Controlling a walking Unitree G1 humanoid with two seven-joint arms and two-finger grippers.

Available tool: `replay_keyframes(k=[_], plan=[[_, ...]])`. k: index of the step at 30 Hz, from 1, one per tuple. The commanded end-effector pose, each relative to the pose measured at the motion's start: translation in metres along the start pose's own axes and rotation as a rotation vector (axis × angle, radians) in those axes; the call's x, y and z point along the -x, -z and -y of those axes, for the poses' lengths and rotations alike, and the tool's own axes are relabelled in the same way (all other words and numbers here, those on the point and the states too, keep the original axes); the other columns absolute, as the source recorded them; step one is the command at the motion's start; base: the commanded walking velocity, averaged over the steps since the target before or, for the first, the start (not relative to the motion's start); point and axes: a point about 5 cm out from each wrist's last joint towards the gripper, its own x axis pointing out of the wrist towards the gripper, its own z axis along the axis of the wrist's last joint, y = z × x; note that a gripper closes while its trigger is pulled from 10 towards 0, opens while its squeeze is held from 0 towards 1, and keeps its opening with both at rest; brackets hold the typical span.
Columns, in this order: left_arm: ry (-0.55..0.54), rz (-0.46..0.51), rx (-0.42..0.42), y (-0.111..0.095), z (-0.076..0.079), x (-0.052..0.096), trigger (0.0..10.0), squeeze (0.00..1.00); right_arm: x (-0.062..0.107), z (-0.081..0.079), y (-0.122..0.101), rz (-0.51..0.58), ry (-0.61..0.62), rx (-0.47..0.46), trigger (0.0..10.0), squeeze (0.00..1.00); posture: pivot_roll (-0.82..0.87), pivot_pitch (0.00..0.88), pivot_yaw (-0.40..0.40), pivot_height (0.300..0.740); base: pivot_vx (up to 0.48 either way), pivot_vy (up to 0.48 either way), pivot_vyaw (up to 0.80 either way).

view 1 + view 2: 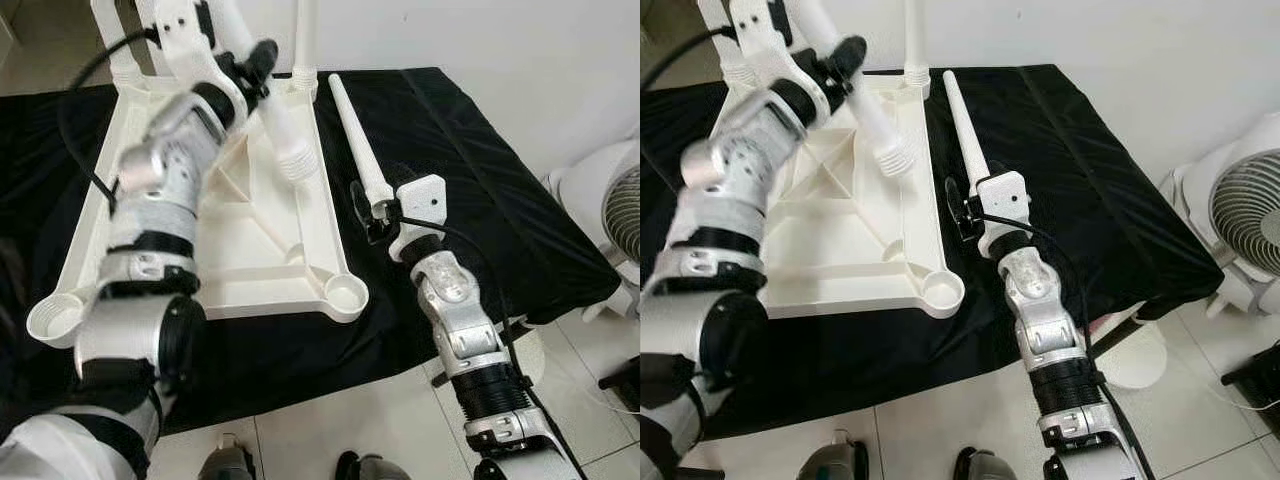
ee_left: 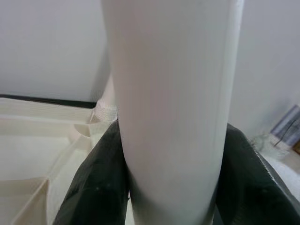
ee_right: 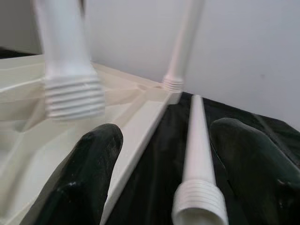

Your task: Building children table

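The white table frame lies upside down on a black cloth, with 2 legs already upright in its far corner sockets. The left gripper hangs above the frame, fingers clamped around a 3rd leg that is tilted, threaded end down, over the frame's right rail. A 4th leg lies on the cloth just beside the frame, threaded end toward the robot. The right gripper sits at that threaded end, fingers spread wide on either side of it, not touching. A white fan stands to the right of the tabletop.
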Motion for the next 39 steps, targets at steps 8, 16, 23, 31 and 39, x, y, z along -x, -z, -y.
replay_keyframes(k=[8,16,23,31,39], plan=[[0.042,0.154,-0.210,-0.002,0.020,0.016,10.0,0.00,-0.007,-0.012,-0.006,-0.013,-0.152,-0.037,10.0,0.00,0.11,0.020,-0.049,0.740,0.000,0.000,0.00],[0.099,0.216,-0.336,0.015,0.042,0.036,10.0,0.00,-0.016,-0.010,-0.013,-0.024,-0.133,-0.065,10.0,0.00,0.12,0.000,-0.069,0.740,0.000,0.000,0.00],[0.124,0.200,-0.375,0.034,0.053,0.047,10.0,0.00,-0.019,-0.011,-0.015,-0.027,-0.145,-0.066,10.0,0.00,0.12,0.000,-0.073,0.740,0.000,0.000,0.00],[0.153,0.200,-0.373,0.039,0.062,0.051,10.0,0.00,-0.021,-0.017,-0.011,-0.056,-0.198,-0.066,10.0,0.00,0.12,0.000,-0.078,0.740,0.000,0.000,0.00],[0.236,0.206,-0.386,0.037,0.079,0.050,10.0,0.00,-0.022,-0.024,-0.003,-0.104,-0.286,-0.034,10.0,0.00,0.13,0.007,-0.083,0.740,0.000,0.000,0.00]])
